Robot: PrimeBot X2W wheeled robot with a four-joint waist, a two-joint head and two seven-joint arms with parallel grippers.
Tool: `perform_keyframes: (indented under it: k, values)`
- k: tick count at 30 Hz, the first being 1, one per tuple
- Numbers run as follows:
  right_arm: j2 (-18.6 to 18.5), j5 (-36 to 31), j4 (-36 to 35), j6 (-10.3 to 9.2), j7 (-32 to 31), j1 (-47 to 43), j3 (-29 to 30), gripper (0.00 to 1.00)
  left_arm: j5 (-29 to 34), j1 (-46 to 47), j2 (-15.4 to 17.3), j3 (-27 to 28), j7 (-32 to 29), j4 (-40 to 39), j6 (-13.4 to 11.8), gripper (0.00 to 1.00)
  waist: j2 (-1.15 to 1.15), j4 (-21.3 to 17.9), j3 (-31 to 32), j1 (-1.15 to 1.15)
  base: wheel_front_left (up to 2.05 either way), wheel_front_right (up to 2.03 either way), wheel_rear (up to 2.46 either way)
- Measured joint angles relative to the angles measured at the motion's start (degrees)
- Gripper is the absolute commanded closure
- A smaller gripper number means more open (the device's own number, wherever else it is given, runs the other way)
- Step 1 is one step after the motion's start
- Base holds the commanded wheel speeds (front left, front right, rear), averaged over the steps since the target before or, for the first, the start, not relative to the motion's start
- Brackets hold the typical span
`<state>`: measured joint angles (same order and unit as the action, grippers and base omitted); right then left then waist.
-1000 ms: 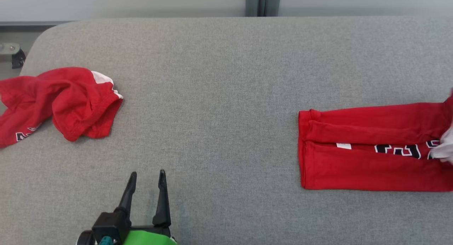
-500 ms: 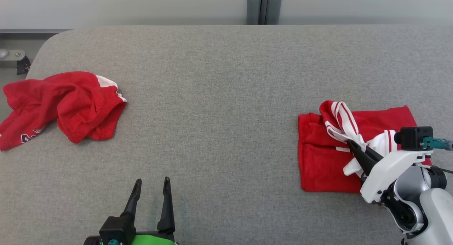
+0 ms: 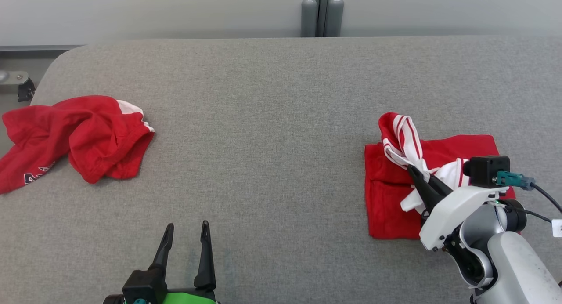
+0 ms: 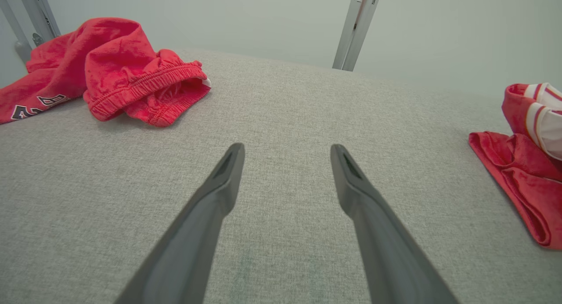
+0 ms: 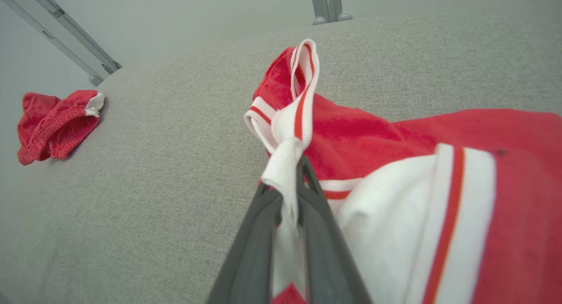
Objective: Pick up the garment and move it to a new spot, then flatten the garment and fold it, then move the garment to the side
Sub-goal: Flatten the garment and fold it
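Note:
The garment (image 3: pixel 390 207), a red jersey with white-and-red striped trim, lies folded at the right of the grey table (image 3: pixel 272 119). My right gripper (image 3: pixel 413 170) is shut on a strip of its white trim, which it holds lifted over the folded red layers. The right wrist view shows the trim pinched between the dark fingers (image 5: pixel 287 181), with the garment (image 5: pixel 364 137) bunched behind them. My left gripper (image 3: pixel 186 227) stands open over bare table near the front edge, holding nothing. In the left wrist view its fingers (image 4: pixel 287 150) are spread, with the garment (image 4: pixel 518 163) far to the right.
A second red garment (image 3: pixel 83 132) with an elastic waistband lies crumpled at the table's left end, near the rounded corner. Grey posts (image 3: pixel 322 12) stand behind the table's far edge. Wide bare cloth separates the two garments.
The head camera has shifted. My right arm has come into view, carrying the garment's right end leftward over itself, so the long strip is now a shorter stack. My left gripper has stayed put.

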<state>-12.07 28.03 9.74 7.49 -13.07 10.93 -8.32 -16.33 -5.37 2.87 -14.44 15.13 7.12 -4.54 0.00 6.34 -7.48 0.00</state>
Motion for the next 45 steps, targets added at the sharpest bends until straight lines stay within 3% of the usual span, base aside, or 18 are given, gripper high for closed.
perform_keyframes:
  k: [1, 2, 3, 4, 11, 19, 24, 26, 27, 31, 37, 45]
  values:
    - [0.3, -0.3, 0.0, 0.0, 0.05, -0.02, -0.16, 1.0, 0.0, -0.04, 0.0, 0.0, 0.0, -0.01, 0.0, 0.0, 0.0, -0.16, 0.06, 0.0, 0.0, 0.0, 0.0]
    - [0.67, -0.53, 0.05, 0.0, 0.05, -0.08, -0.3, 0.8, 0.0, -0.12, 0.0, -0.01, 0.0, 0.01, 0.0, 0.0, 0.0, -0.31, 0.11, 0.0, 0.0, 0.0, 0.0]
    - [0.9, -0.99, 0.13, 0.0, 0.07, -0.14, -0.4, 0.3, 0.0, -0.19, 0.0, -0.02, 0.0, 0.04, 0.0, 0.0, 0.0, -0.43, 0.16, 0.0, 0.0, 0.0, 0.0]
    - [1.13, -1.96, 0.19, 0.0, 0.35, -0.15, -0.32, 0.0, 0.0, -0.24, 0.0, 0.02, 0.0, 0.11, 0.0, 0.0, 0.0, -0.58, 0.21, 0.0, 0.0, 0.0, 0.0]
    - [2.9, 0.73, -3.54, 0.04, 4.71, -1.55, -2.9, 0.0, -0.03, -0.41, 0.0, 0.13, 0.0, 0.37, 0.0, 0.0, 0.0, -1.29, 0.63, 0.0, 0.0, 0.0, 0.0]
    - [1.09, 2.69, -12.8, 0.02, 11.16, -8.51, 6.76, 0.0, -0.12, -1.12, -0.01, 0.74, 0.0, 0.16, -0.01, 0.0, 0.0, -1.95, 1.0, 0.0, 0.0, 0.0, 0.0]
    - [0.54, 1.67, -11.24, -0.01, 13.26, -11.87, 16.97, 0.0, -0.22, -1.15, -0.01, 0.64, 0.0, 0.1, -0.03, 0.0, 0.0, -2.21, 1.14, 0.0, 0.0, 0.0, 0.0]
    - [-0.42, -1.68, -8.06, 0.0, 13.46, -12.12, 19.15, 0.75, -0.27, -1.15, -0.01, 0.58, 0.0, 0.09, -0.04, 0.0, 0.0, -2.31, 1.13, 0.0, 0.0, 0.0, 0.0]
    - [-0.62, -2.61, -6.56, 0.0, 13.43, -11.95, 19.74, 1.0, -0.26, -1.16, -0.01, 0.62, 0.0, 0.12, -0.05, 0.0, 0.0, -2.4, 1.12, 0.0, 0.0, 0.0, 0.0]
    - [-1.96, -8.64, 1.97, 0.0, 12.66, -8.59, 18.18, 1.0, -0.18, -1.16, -0.02, 0.77, 0.0, 0.43, -0.04, 0.0, 0.0, -2.8, 1.09, 0.0, 0.0, 0.0, 0.0]
    - [-2.41, -13.35, 14.13, 0.04, 12.24, -2.81, 10.13, 1.0, -0.1, -0.94, -0.02, 0.93, -0.01, 0.4, -0.03, 0.0, 0.0, -1.94, 1.3, 0.0, 0.0, 0.0, 0.0]
    - [-1.65, -10.11, 17.07, 0.04, 16.02, -2.08, -2.78, 1.0, -0.18, -0.63, -0.02, 0.98, 0.0, 0.13, -0.57, 0.0, 0.0, 0.76, 1.64, 0.0, 0.0, 0.0, 0.0]
